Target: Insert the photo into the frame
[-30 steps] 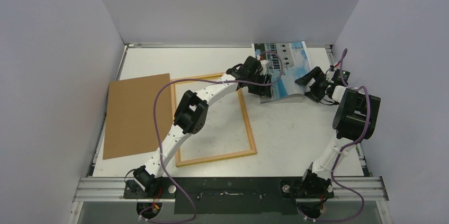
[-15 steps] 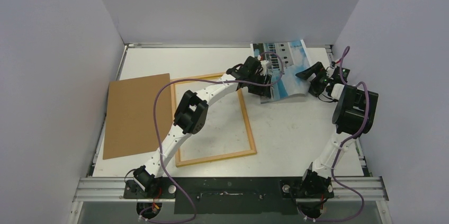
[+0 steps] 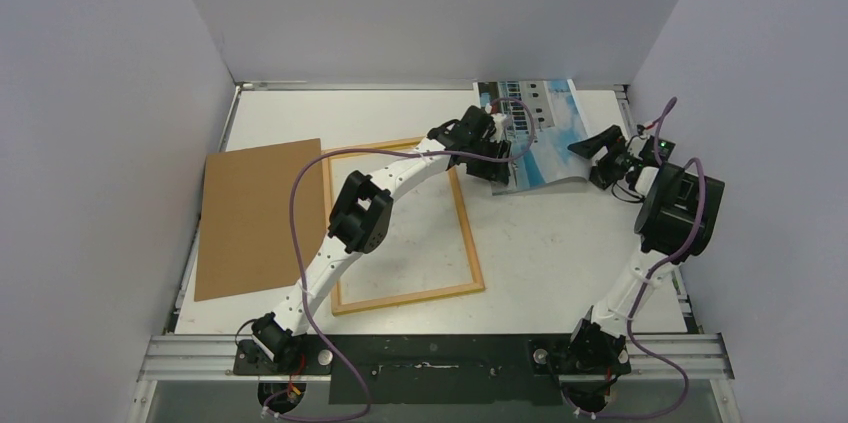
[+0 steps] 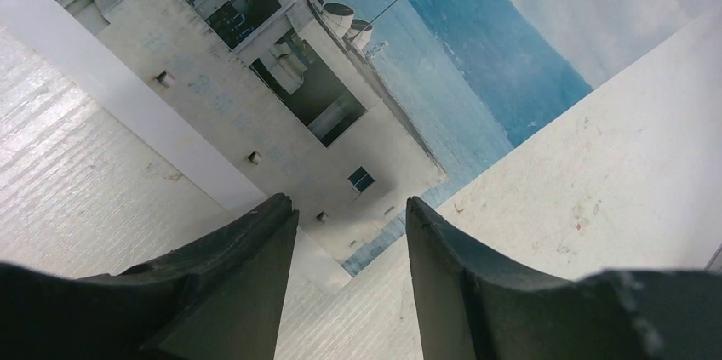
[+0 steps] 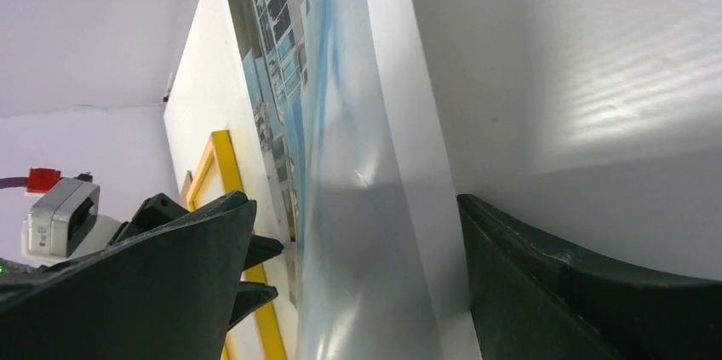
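The photo (image 3: 545, 128) lies at the far right of the bench (image 3: 560, 263), flanked by both arms. The left pincer (image 4: 349, 207), half spread, straddles its near-left corner, and the right pincer (image 3: 597, 158) gapes wide around its curled-up right edge. The frame (image 3: 466, 233) lies left and nearer, so the sheet likely must travel that way.

A plain brown board (image 3: 262, 218) lies flat near the left edge of the white table (image 3: 570, 253), its corners square.
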`<state>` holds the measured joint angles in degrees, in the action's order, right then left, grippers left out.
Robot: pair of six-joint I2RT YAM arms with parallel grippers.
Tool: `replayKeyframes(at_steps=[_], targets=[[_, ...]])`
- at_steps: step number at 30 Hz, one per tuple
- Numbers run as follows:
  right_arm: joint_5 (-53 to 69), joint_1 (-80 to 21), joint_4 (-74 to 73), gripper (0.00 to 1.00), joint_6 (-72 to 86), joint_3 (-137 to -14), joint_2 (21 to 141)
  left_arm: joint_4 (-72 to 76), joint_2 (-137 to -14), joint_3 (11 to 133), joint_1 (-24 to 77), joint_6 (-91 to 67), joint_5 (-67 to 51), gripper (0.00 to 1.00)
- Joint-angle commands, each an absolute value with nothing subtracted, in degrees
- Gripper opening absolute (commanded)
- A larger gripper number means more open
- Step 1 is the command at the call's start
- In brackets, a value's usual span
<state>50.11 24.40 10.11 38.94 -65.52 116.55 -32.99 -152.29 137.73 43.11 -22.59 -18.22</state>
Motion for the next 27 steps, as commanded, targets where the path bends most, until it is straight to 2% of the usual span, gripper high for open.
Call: replayKeyframes(at_steps=[1, 6, 10, 13, 19, 23, 27], targets=[[54.3, 26.4, 12.0, 0.85, 39.6, -64.6, 115.3, -41.6, -156.0, 137.9, 42.0, -20.2, -11.7, 0.49], [52.4, 26.4, 0.4, 0.74, 33.5, -69.2, 116.3, -42.9, -155.8, 138.4, 41.6, -19.5, -7.4, 0.49], [52.3, 26.6, -1.5, 0.66, 33.3, -70.0, 116.9, -43.4, -155.8, 138.6, 41.1, -19.7, -4.6, 0.48], [54.5, 26.6, -1.5, 0.52, 33.2, -70.6, 118.1, -43.5, -155.8, 138.7, 40.9, -19.3, -3.9, 0.49], [55.3, 25.6, -6.3, 0.4, 30.2, -72.8, 118.4, -44.3, -156.1, 139.5, 40.2, -20.5, -1.3, 0.49], [55.8, 25.8, -6.5, 0.39, 30.3, -72.9, 118.2, -44.9, -155.9, 140.1, 40.1, -19.5, 1.3, 0.49], [58.3, 25.2, -5.9, 0.44, 30.5, -73.1, 118.2, -44.7, -156.1, 140.1, 39.6, -19.7, 1.0, 0.49]])
